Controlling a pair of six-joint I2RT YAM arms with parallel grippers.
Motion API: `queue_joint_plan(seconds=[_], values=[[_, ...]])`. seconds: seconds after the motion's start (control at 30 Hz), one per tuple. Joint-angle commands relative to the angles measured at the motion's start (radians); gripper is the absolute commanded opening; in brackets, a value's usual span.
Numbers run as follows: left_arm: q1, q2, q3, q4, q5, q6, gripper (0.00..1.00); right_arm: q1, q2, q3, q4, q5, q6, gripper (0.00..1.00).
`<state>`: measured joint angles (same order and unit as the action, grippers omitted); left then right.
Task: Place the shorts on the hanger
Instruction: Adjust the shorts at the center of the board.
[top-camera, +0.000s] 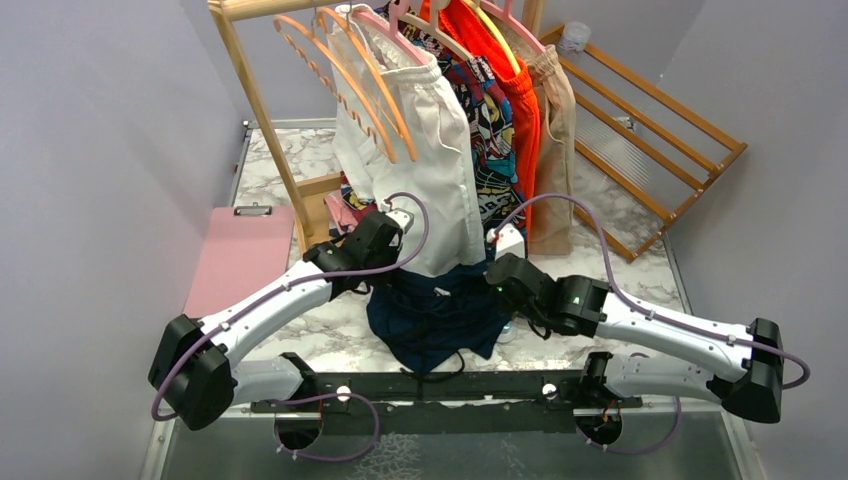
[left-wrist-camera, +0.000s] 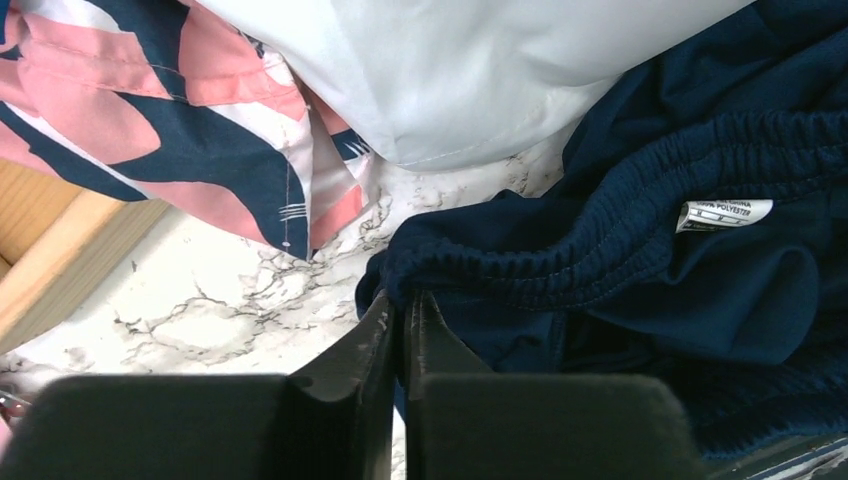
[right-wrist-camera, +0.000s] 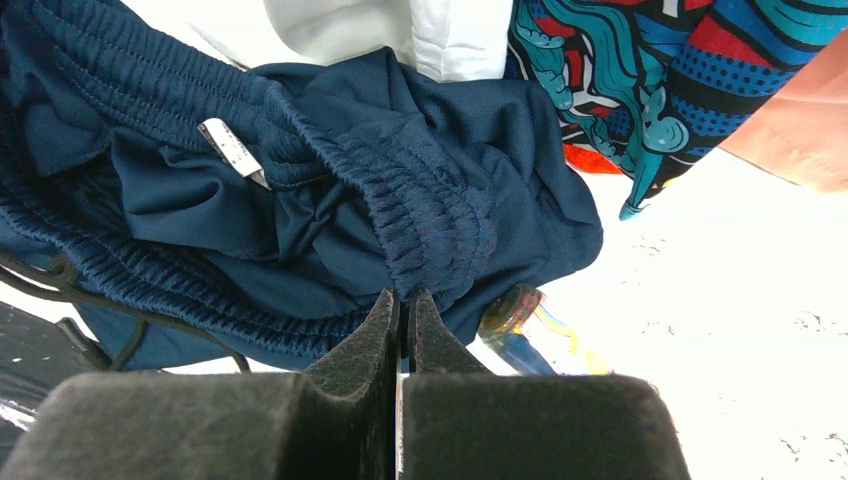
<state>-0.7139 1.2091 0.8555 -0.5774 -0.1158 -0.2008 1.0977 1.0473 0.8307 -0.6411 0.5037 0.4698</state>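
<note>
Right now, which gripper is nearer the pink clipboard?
Left. The left gripper pinches the shorts at the waistband end toward the clipboard. The right gripper pinches the other end, farther right across the shorts.

White marble-veined counter (top-camera: 640, 275), seen from above.

Navy shorts (top-camera: 440, 315) lie bunched at the lower centre of the overhead view, waistband and white label turned up. A pink clipboard (top-camera: 238, 258) lies flat at middle left. A wooden slatted frame (top-camera: 650, 140) rests tilted at upper right. Just left of the shorts, a pink-and-navy patterned garment's (left-wrist-camera: 200, 130) hem reaches the marble.
</note>
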Motion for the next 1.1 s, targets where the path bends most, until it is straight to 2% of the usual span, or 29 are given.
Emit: queue_joint_plan(seconds=[0.0,0.13,0.3,0.57,0.73,0.9,1.07], values=[[0.008,-0.055,0.014,0.02,0.013,-0.004,0.0,-0.006,-0.055,0.033,-0.033,0.007,-0.01,0.01],[0.01,-0.121,0.084,-0.017,-0.012,-0.05,0.0,-0.006,-0.088,0.092,-0.087,0.039,-0.009,0.01],[0.01,-0.21,0.216,-0.066,-0.055,-0.148,0.0,-0.006,-0.068,0.242,-0.196,0.101,-0.016,0.01],[0.01,-0.309,0.377,-0.053,0.005,-0.229,0.0,-0.006,0.008,0.481,-0.219,0.115,-0.097,0.01],[0.01,-0.384,0.396,-0.004,0.06,-0.235,0.0,-0.006,0.037,0.526,-0.24,0.175,-0.093,0.01],[0.01,-0.456,0.406,0.081,0.119,-0.228,0.0,-0.007,0.1,0.639,-0.335,0.287,-0.058,0.01],[0.01,-0.501,0.442,0.205,0.176,-0.217,0.0,-0.007,0.108,0.809,-0.286,0.248,-0.178,0.01]])
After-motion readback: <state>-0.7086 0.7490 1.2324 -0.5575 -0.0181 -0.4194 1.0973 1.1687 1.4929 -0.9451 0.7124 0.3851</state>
